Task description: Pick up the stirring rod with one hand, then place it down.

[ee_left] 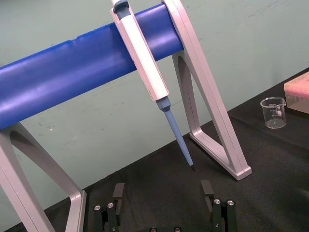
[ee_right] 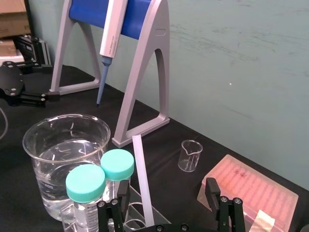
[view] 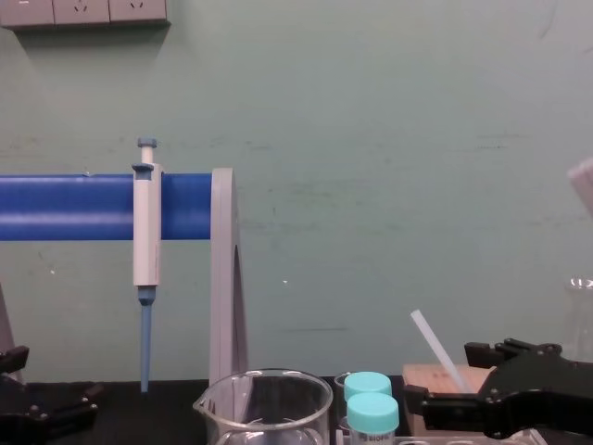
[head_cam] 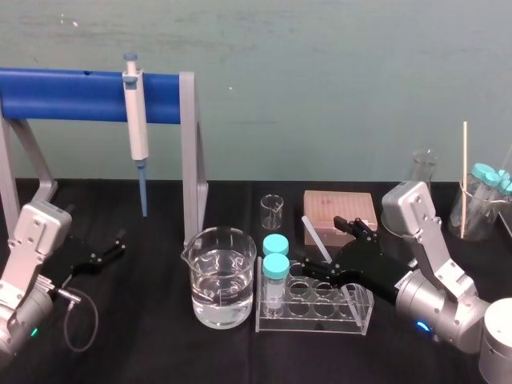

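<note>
You had the black angular right gripper (head_cam: pixel 320 244) spread around the long, translucent white stirring rod (head_cam: pixel 314 234). The rod stood in the clear plastic tube rack (head_cam: pixel 352 320), its top leaning toward the robot's left. The spread left gripper (head_cam: pixel 118 246) sat well apart.

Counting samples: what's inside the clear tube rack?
Two teal-capped tubes stand at the rack's left end. The stirring rod rises tilted above it; the right tool covers its middle, and its lower end shows inside the rack. Left tool sits near the stand.
</note>
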